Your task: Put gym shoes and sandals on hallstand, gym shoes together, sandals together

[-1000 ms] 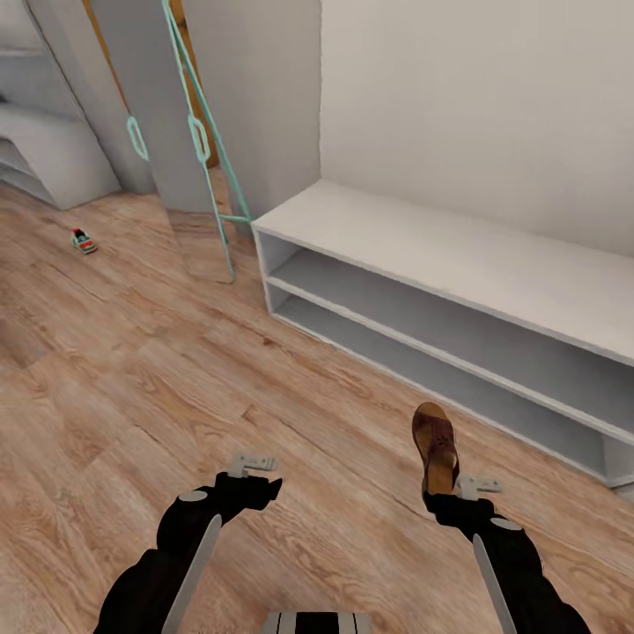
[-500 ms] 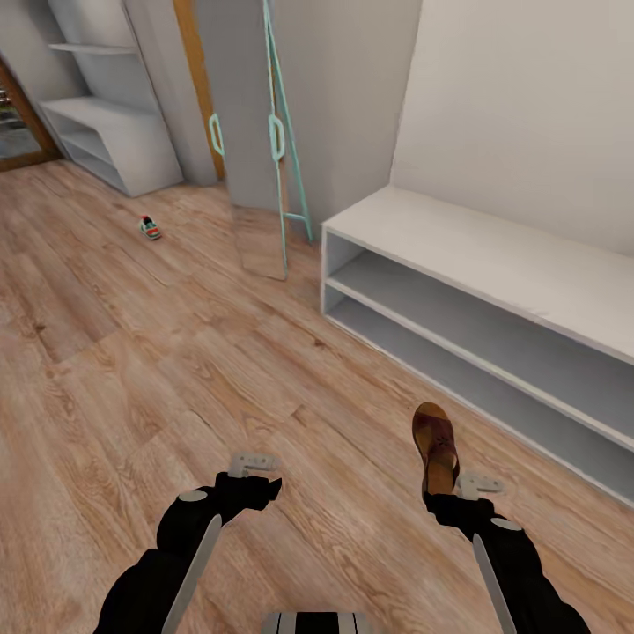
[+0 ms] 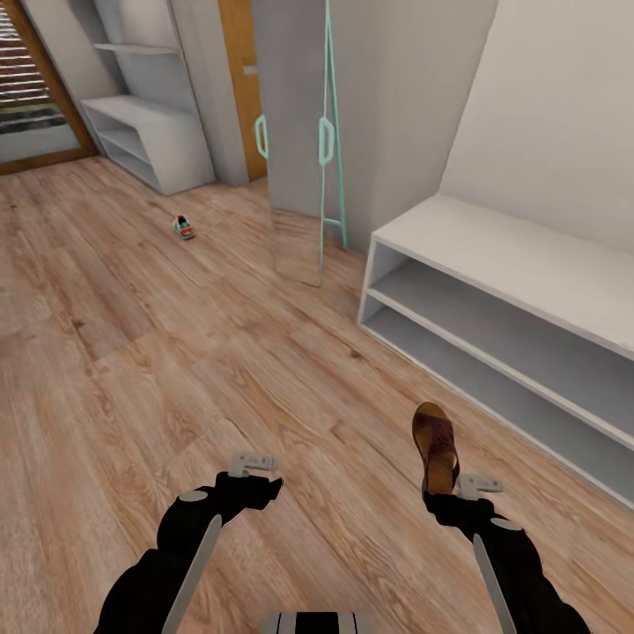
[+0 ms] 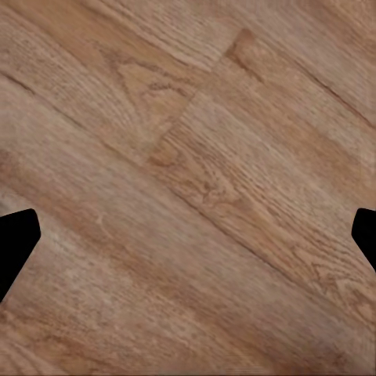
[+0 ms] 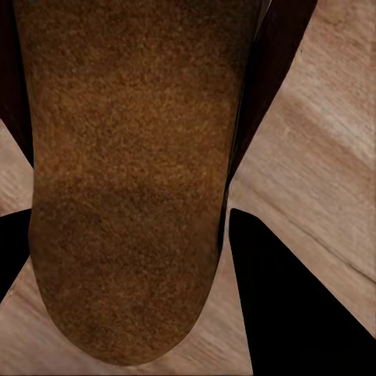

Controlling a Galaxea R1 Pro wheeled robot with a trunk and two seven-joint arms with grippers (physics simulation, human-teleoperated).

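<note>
The view has swung since a moment ago, the hallstand (image 3: 493, 299) sliding rightward; the right hand (image 3: 443, 495) grips a sandal (image 3: 436, 445) jutting forward above the floor (image 3: 176, 370); the left hand (image 3: 255, 475) hangs open, empty.

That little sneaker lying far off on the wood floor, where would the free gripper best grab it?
The gym shoe looks upright on the corridor floor, with open floor all round. I'd guess: come down from above with the open left gripper and pinch across its narrow sides. It is too small to judge further.
</note>
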